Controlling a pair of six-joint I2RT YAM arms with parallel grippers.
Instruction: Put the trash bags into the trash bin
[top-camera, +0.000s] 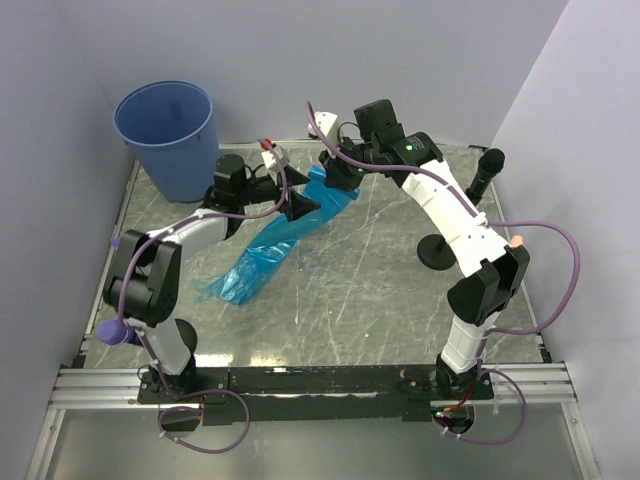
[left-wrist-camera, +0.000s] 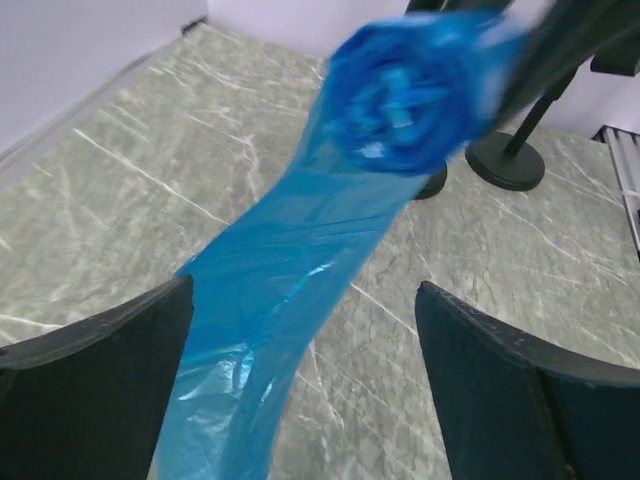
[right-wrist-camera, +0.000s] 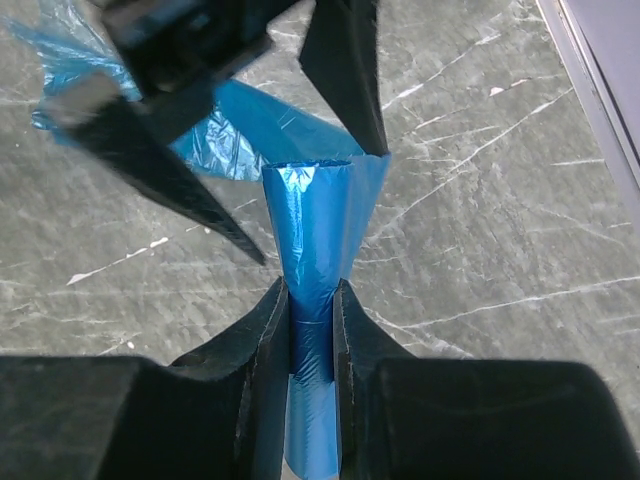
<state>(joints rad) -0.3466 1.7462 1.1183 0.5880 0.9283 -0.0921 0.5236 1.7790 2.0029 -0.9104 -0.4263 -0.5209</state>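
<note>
The trash bags are a bright blue roll (top-camera: 335, 188) with a loose strip (top-camera: 255, 265) trailing down-left onto the marble table. My right gripper (right-wrist-camera: 311, 290) is shut on the roll (right-wrist-camera: 310, 215) and holds it above the table. My left gripper (top-camera: 303, 207) stands open just left of the roll. In the left wrist view the strip (left-wrist-camera: 280, 300) passes between the wide-apart fingers (left-wrist-camera: 100, 390), close to the left one, and the roll's end (left-wrist-camera: 405, 90) hangs ahead. The trash bin (top-camera: 167, 135), a dull blue bucket, stands upright in the far left corner.
A black stand with a round base (top-camera: 437, 250) sits right of centre, and its black post (top-camera: 485, 170) stands near the right wall. White walls close in the left, far and right sides. The strip's crumpled end (top-camera: 215, 290) lies near my left arm.
</note>
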